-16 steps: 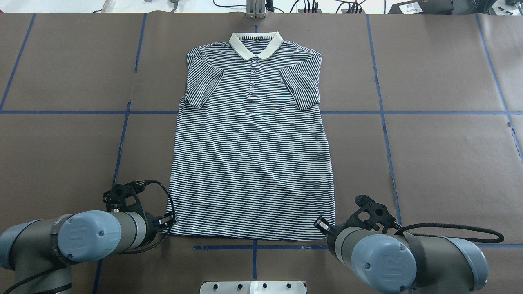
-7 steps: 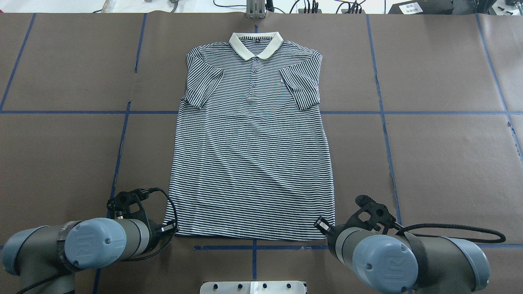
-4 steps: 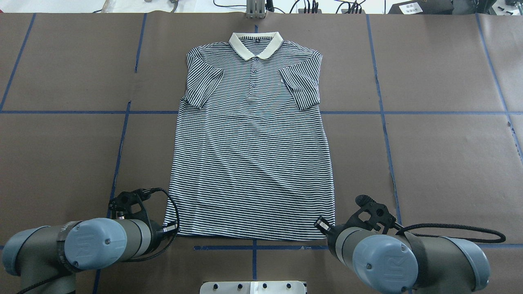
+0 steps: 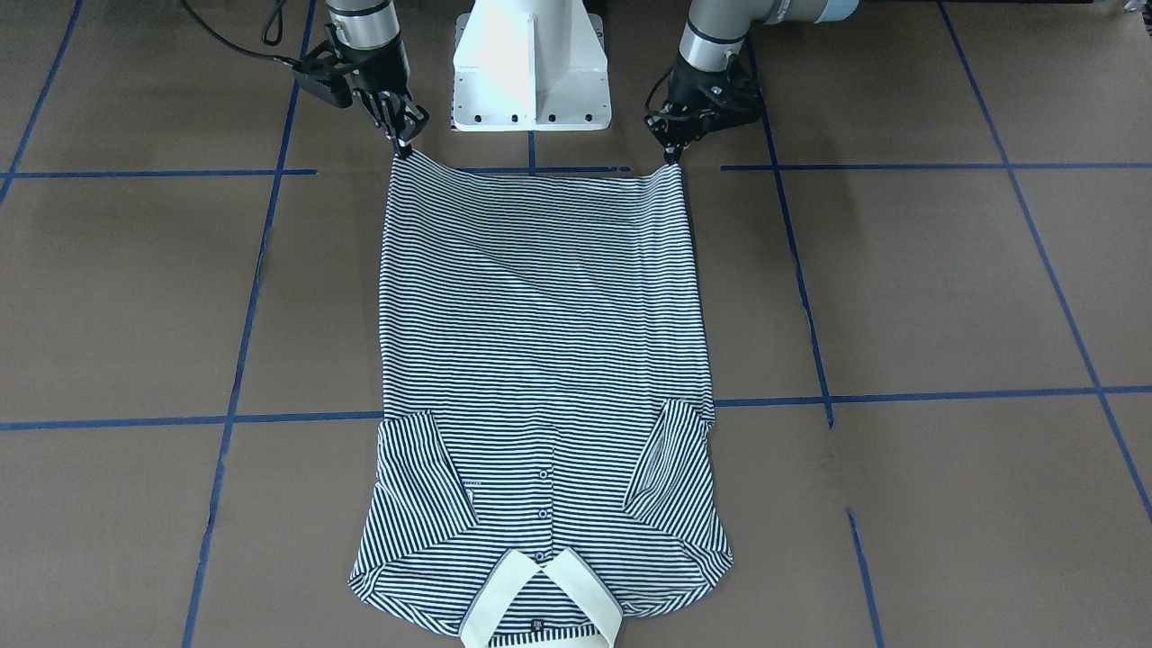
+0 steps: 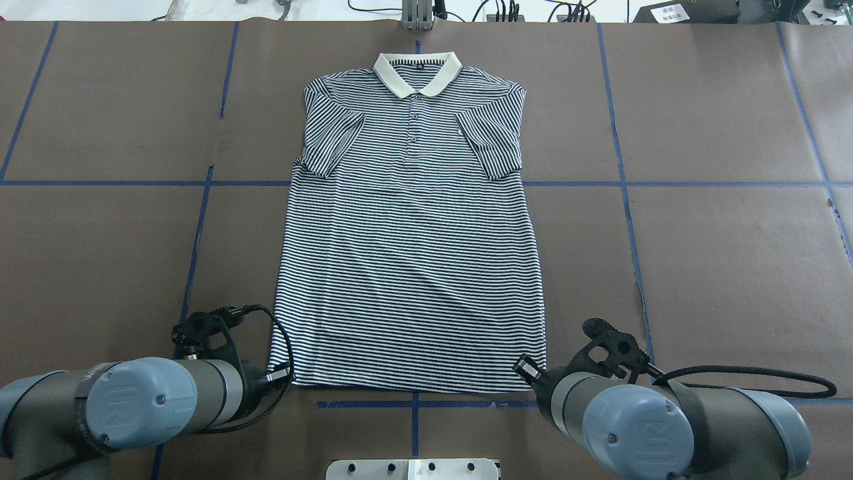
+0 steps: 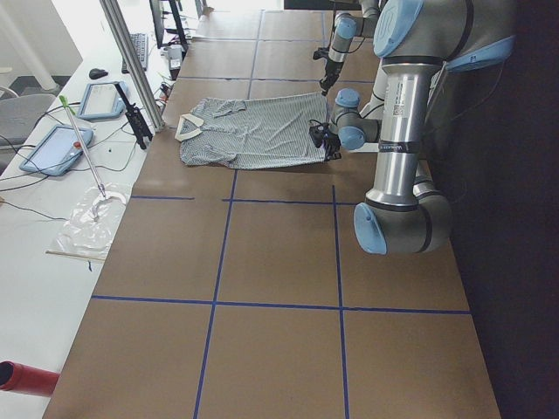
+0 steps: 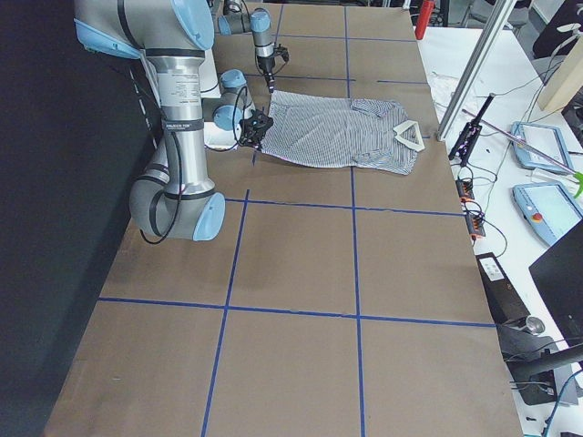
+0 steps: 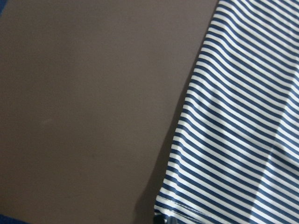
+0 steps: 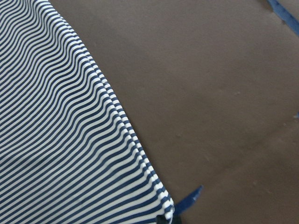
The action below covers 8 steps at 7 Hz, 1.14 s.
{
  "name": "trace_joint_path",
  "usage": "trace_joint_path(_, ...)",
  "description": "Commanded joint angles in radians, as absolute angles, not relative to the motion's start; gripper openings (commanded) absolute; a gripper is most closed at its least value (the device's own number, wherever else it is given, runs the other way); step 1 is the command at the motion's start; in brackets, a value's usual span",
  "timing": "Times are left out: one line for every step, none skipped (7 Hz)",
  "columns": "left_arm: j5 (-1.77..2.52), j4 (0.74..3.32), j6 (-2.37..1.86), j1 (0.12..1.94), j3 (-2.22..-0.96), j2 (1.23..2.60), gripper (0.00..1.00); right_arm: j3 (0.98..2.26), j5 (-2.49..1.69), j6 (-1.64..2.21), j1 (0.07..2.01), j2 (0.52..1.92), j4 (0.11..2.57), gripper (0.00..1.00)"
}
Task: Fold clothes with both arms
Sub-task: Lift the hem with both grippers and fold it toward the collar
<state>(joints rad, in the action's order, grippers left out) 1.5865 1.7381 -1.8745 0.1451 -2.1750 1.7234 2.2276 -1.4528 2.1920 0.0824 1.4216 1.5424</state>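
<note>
The striped polo shirt (image 5: 410, 253) lies flat and face up on the brown table, its cream collar (image 5: 417, 72) at the far end and both sleeves folded in over the chest. My left gripper (image 4: 671, 158) is shut on the near hem corner on my left; my right gripper (image 4: 402, 149) is shut on the other hem corner. In the front-facing view both corners rise to the pinched fingertips. The left wrist view shows the hem corner (image 8: 187, 205) at its bottom edge. In the right wrist view the other corner (image 9: 154, 196) sits the same way.
The white pedestal base (image 4: 531, 67) stands just behind the hem between the arms. Blue tape lines (image 5: 626, 200) cross the brown table cover (image 5: 720, 267). Beyond the collar runs a white bench with cables, tablets (image 6: 57, 148) and a metal post (image 6: 131, 61).
My left arm has drawn back toward the robot's base, and the hem corner beside it has shifted slightly. The right arm has shifted only slightly.
</note>
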Motion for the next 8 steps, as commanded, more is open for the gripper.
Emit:
trace_joint_path(1.582, 1.649, -2.053, 0.007, -2.335, 1.724, 0.00, 2.372, -1.448, 2.225, -0.013, 1.495, 1.633, 0.00)
trace_joint_path(1.582, 1.600, -2.083, -0.004, -2.362, 1.735, 0.00, 2.416, -1.448, 2.246, -0.020, 1.493, 1.669, 0.00)
trace_joint_path(1.566, 1.595, -2.065, 0.027, -2.352, 1.735, 0.00, 2.411, -1.437, 2.247, 0.007, 1.471, 1.669, 0.00)
trace_joint_path(1.556, 1.588, -1.884, 0.099, -2.329, 1.744, 0.00, 2.370, -1.401, 2.232, 0.088, 1.419, 1.669, 0.00)
trace_joint_path(1.560, 1.585, -1.698, 0.218, -2.278, 1.799, 0.00, 2.276, -1.404, 2.165, 0.201, 1.317, 1.669, 0.00)
trace_joint_path(1.568, 1.575, -1.621, 0.342, -2.188, 1.904, 0.00, 2.155, -1.405, 2.044, 0.288, 1.220, 1.664, 0.00)
trace_joint_path(1.647, 1.577, -1.523, 0.451, -2.090, 1.970, 0.00, 2.072, -1.414, 1.954, 0.372, 1.174, 1.652, 0.00)
trace_joint_path(1.695, 1.607, -1.411, 0.536, -1.974, 2.012, 0.00, 1.975, -1.471, 1.872, 0.453, 1.164, 1.578, 0.00)
